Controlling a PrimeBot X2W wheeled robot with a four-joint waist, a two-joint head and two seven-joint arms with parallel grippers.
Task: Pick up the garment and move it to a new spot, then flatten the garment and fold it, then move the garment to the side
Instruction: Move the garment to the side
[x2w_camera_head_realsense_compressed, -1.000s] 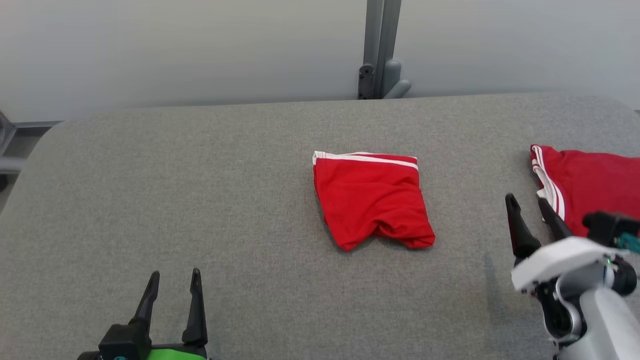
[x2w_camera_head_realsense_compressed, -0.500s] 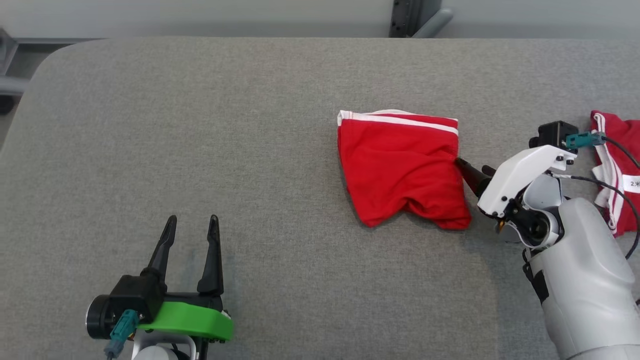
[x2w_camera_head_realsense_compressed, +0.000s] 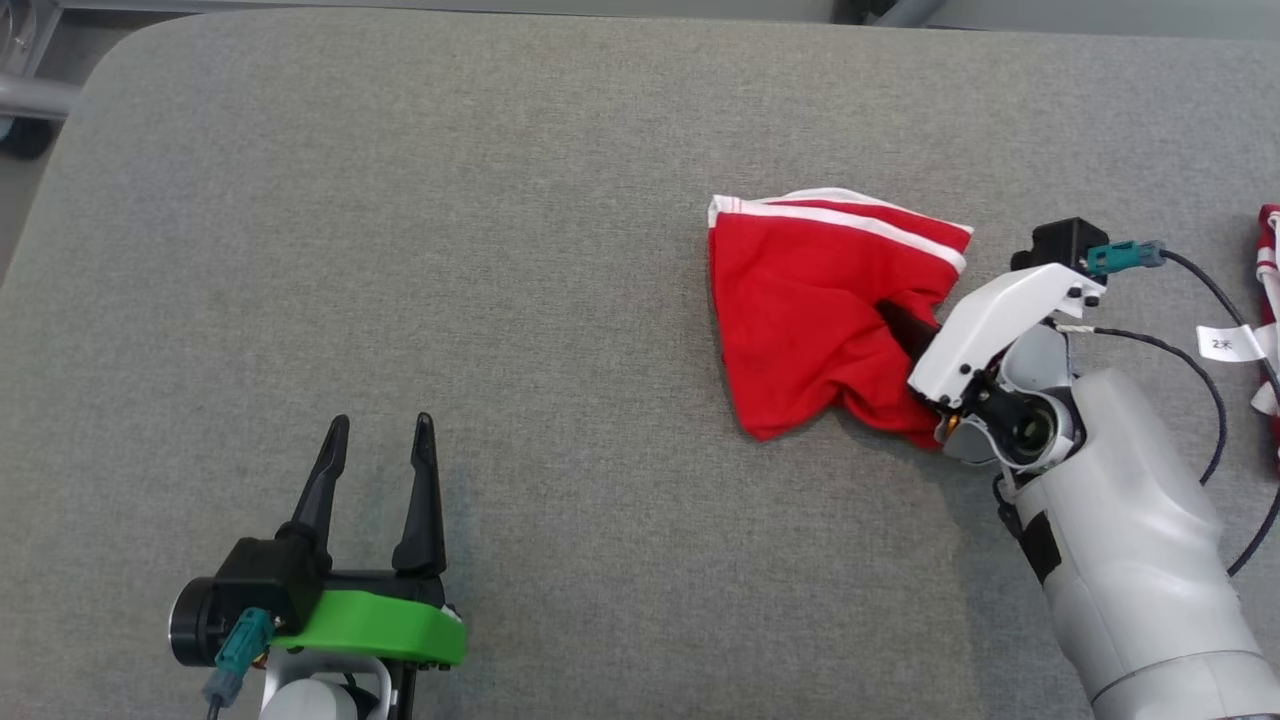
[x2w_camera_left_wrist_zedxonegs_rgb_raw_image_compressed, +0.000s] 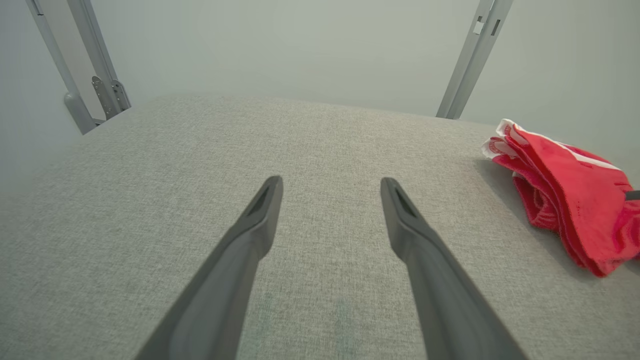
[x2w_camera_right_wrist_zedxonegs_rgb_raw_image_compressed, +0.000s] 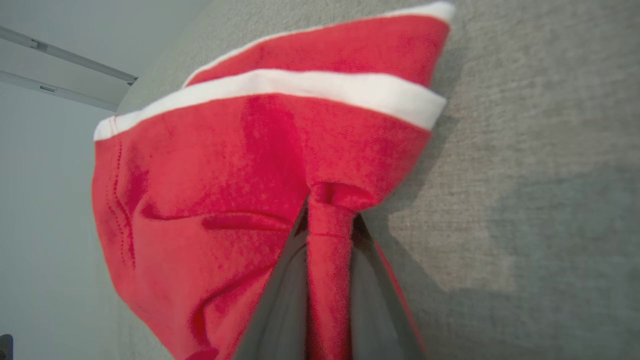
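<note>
Our right gripper (x2w_camera_right_wrist_zedxonegs_rgb_raw_image_compressed: 330, 215) is pinched tight on a fold of the red white-striped garment (x2w_camera_head_realsense_compressed: 800, 300) lying right of centre on the grey table (x2w_camera_head_realsense_compressed: 500, 250), the left gripper (x2w_camera_head_realsense_compressed: 378, 435) is wide and empty, and we judge the pick-up is in hand, with a secure lift needed next.

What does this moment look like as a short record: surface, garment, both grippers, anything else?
surface: grey padded table
garment: red with white stripes, crumpled, right of centre on the table
right gripper: shut on a fold at the garment's right edge
left gripper: open, empty, over bare table at lower left, apart from the garment
other: second red cloth at the far right edge, cut off by the frame
stage: pick-up grip made; flattening and folding not begun
</note>
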